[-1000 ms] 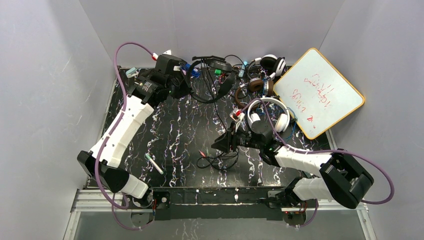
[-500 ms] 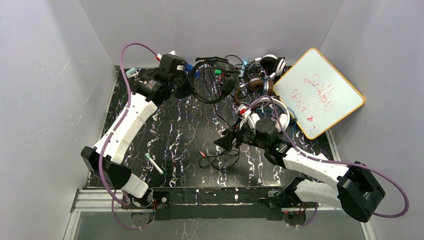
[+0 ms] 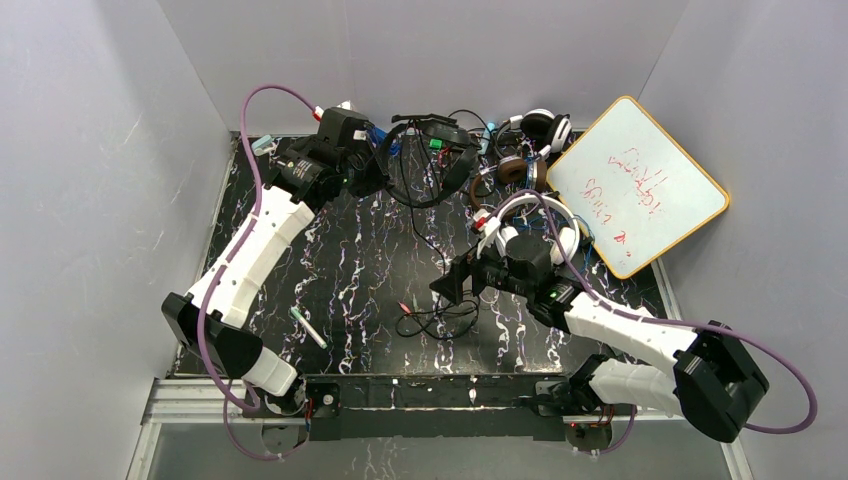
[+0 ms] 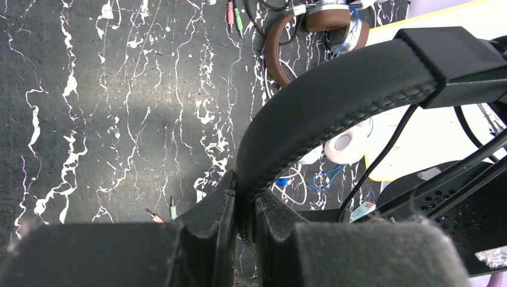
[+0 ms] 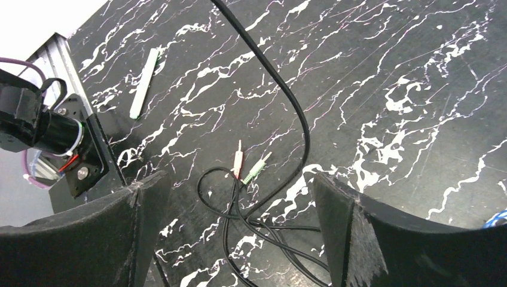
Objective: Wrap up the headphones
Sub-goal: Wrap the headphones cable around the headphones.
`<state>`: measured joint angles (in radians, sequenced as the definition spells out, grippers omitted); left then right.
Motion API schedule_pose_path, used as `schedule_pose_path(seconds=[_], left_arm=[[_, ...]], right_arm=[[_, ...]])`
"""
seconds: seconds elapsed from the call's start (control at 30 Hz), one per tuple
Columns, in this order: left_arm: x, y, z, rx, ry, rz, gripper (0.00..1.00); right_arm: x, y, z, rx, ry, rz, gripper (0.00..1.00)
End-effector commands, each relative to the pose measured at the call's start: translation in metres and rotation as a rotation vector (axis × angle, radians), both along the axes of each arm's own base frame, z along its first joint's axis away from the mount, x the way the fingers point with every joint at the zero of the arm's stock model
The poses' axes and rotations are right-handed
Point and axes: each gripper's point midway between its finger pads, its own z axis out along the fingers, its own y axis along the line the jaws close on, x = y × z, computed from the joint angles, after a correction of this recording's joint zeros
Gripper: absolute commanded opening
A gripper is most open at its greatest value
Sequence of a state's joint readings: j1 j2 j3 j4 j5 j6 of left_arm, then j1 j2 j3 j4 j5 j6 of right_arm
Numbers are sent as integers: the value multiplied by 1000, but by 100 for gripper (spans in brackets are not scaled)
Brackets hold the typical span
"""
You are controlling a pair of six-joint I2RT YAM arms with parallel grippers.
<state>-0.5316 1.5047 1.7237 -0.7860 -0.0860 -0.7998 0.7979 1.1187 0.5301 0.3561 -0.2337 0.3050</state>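
Up at the far side of the tabletop (image 3: 350, 260), the left claw (image 4: 245, 209) is pinched narrowly on the padded band of the black headphones (image 4: 335, 95). The band rises out from between its fingers and arches away to the right. In the top view the headset hangs lifted just beside that claw, and its thin cord (image 5: 306, 131) trails toward the near side, ending in a loose coil on the marble-patterned surface.

The right claw (image 5: 239, 185) stands wide with nothing between its fingers, poised just above that coil. Directly below its gap lie the pink and green plugs (image 5: 248, 164), and the cord runs on past the gap, away from the claw. To the left of this claw, well apart from it, lies a slim pale green pen (image 5: 143, 84).

Just behind the right claw's wrist sit the white headphones (image 3: 535, 225). Farther back lie the brown-cupped headphones (image 3: 515, 168), near a whiteboard (image 3: 635, 185) with red writing.
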Motion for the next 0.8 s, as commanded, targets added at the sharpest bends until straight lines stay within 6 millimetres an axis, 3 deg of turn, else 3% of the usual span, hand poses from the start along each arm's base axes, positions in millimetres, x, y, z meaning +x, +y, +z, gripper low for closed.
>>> schedule_pose_path(seconds=[0.0,0.27,0.43,0.77], left_arm=[[-4,-2,33,-57,-67,-32,0],[-4,-1,30,-51,-61,-25,0],[-5,-2,28,-47,-51,-30,0],[-2,-3,25,-51,-42,-20,0]], right_arm=[[15,5,32,26,-98,-13,94],[19,14,23,33,-94,3,87],[40,10,12,24,-74,-112,79],[30,29,-14,81,46,-45,67]])
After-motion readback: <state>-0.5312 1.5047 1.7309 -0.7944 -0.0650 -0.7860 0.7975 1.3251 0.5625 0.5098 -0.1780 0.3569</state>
